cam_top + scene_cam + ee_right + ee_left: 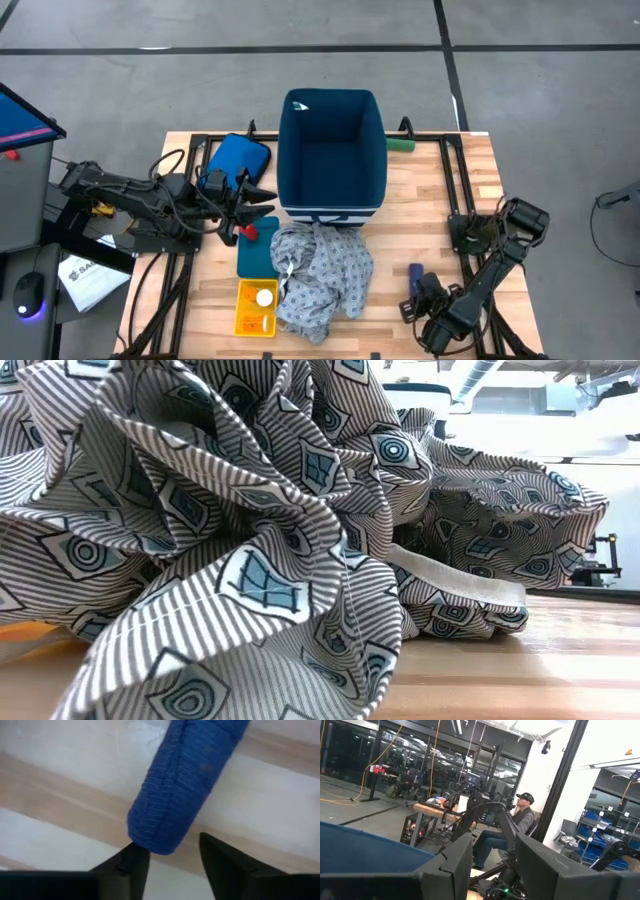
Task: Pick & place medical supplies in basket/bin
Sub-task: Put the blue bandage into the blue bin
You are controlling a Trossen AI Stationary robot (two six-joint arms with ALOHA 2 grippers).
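Right gripper point(170, 857) right of the bin point(333, 150), jaws part-open around blue cylinder point(187, 780) end, grip unclear, left gripper point(243, 210) empty.

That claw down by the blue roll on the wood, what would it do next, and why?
Probably ease forward and close. The right pincer sits low over the wooden table, fingers apart, with only the near tip of the ribbed dark-blue cylinder reaching between them, so it likely needs more of it inside before gripping.
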